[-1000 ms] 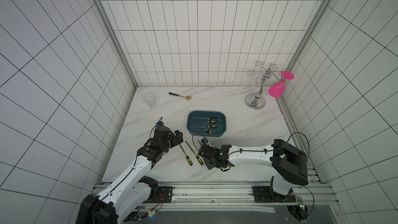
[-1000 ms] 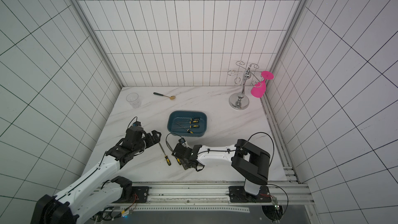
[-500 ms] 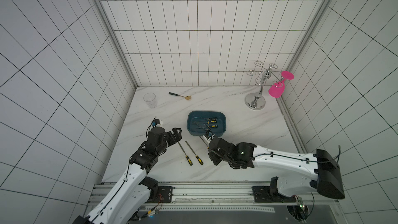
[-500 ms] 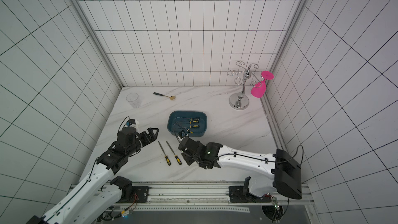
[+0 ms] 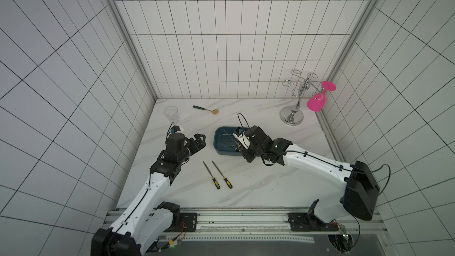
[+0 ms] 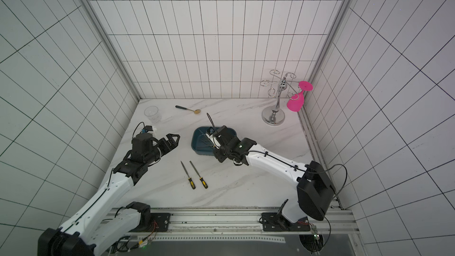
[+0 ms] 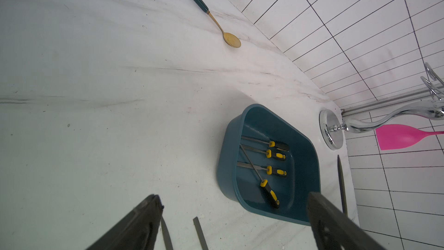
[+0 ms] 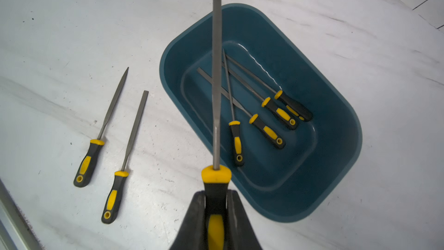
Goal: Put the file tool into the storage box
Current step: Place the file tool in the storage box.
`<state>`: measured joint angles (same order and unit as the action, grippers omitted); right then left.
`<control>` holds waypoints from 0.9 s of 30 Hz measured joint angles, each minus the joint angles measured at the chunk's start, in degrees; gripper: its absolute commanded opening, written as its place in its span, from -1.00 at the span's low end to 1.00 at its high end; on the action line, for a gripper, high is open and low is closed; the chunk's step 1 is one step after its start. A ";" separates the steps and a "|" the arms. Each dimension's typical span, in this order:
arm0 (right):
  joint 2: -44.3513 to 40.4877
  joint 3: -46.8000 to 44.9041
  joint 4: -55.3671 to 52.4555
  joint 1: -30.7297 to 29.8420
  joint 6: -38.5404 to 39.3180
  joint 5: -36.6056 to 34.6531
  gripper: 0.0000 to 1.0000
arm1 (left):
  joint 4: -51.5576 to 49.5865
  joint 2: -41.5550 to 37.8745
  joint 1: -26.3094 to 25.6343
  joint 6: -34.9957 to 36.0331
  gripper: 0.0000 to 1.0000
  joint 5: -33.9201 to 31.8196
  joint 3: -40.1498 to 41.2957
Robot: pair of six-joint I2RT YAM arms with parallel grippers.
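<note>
The file point(image 8: 216, 68) is clamped by its handle in your right gripper point(image 8: 216, 197), its blade reaching over the storage box point(image 8: 324, 68). You're mid-delivery: lower it in, then release. Your left gripper point(image 5: 200, 141) waits, jaws apart.

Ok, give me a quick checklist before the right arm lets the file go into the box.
1. Grip: right gripper shut on the file by its handle: ok.
2. Aim: the file's shaft points across the box in the right wrist view: ok.
3. Room: four files lie inside, some floor bare: ok.
4. Left gripper open, empty, apart from the box: ok.
5. File's height above the box: cannot tell.
6. Two table files lie apart from the box: ok.
</note>
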<state>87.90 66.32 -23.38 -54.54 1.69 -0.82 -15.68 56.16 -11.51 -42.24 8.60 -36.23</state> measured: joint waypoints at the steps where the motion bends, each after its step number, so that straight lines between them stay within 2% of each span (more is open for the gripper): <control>1: 1.53 1.05 0.02 0.87 0.96 0.68 -0.98 | 0.24 1.95 0.37 0.00 0.96 0.74 -0.94; 7: 11.58 8.17 -1.03 4.42 5.29 4.39 -1.00 | 1.55 8.09 1.51 -0.02 0.96 3.80 -2.80; 18: 19.50 10.82 -2.25 7.13 9.11 4.98 -1.00 | 2.60 6.69 2.40 -0.24 0.96 4.96 1.27; 20: 19.58 10.82 -2.86 7.34 9.33 5.01 -0.75 | 2.67 6.12 2.49 -0.28 0.96 5.07 1.38; 22: 19.58 10.91 -3.13 7.34 9.29 4.98 -0.15 | 2.71 5.68 2.54 -0.44 0.96 5.25 1.38; 23: 19.56 10.91 -3.19 7.34 9.01 5.01 0.02 | 2.71 5.51 2.51 -0.46 0.96 5.29 1.40; 25: 19.32 10.91 -3.34 7.34 8.76 4.98 0.21 | 2.82 4.94 2.51 -0.48 0.96 5.44 1.68; 27: 18.58 10.91 -3.56 7.34 8.57 4.94 0.26 | 2.80 4.13 2.51 -0.50 0.96 5.70 2.19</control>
<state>106.48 77.23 -26.94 -47.20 10.26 4.12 -12.88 60.29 -8.99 -42.74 14.31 -34.04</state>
